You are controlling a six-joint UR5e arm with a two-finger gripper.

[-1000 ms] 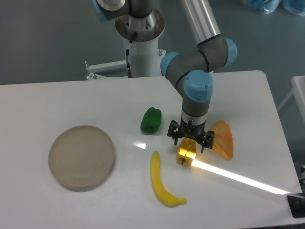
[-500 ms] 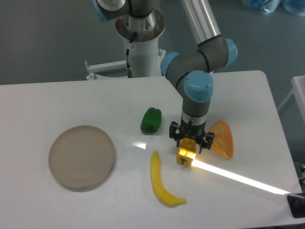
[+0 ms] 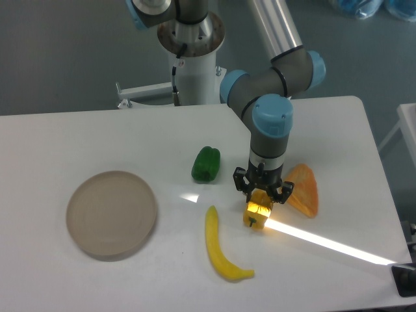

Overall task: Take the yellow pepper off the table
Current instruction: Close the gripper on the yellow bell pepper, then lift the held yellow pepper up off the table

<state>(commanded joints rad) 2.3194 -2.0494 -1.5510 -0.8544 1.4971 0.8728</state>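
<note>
Camera: fingers clamped around the yellow pepper on the table.

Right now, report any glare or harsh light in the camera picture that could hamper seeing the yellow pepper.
Fixed camera view: a bright streak of light crosses the table from the lower right and ends at the yellow pepper, washing out its lit side; a smaller bright patch lies below the green pepper; the gripper sits over the pepper's top, hiding part of it.
</note>
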